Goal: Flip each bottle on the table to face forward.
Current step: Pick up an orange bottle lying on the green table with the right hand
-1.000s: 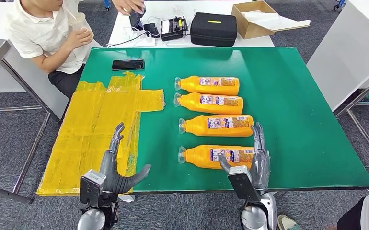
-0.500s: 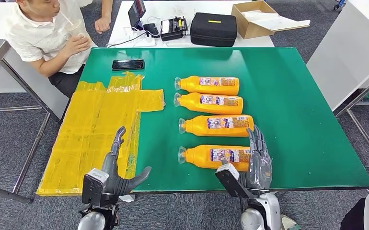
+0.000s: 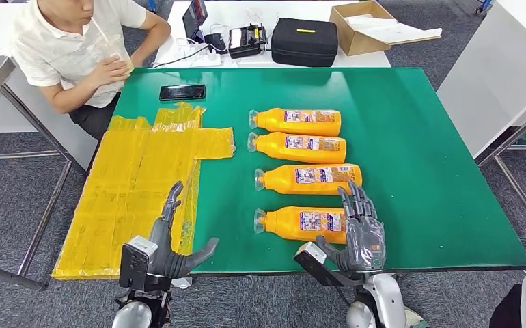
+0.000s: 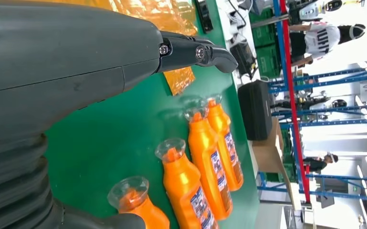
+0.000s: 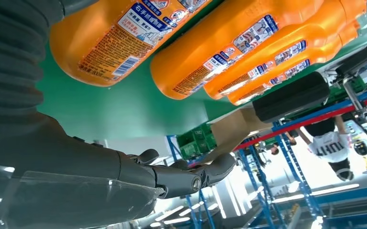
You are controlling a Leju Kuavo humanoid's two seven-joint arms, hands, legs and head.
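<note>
The right robot hand (image 3: 360,229), fingers spread and empty, hovers at the base of the nearest bottle (image 3: 301,223) lying on the desk (image 3: 424,164); it should wrap the body squarely before rolling.

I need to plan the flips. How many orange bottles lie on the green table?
4, in one column, all on their sides: farthest bottle, second, third, nearest, beside the right hand. None seems hidden.

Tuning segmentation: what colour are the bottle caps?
Clear, see-through caps on orange bottles; best in the left wrist view.
</note>
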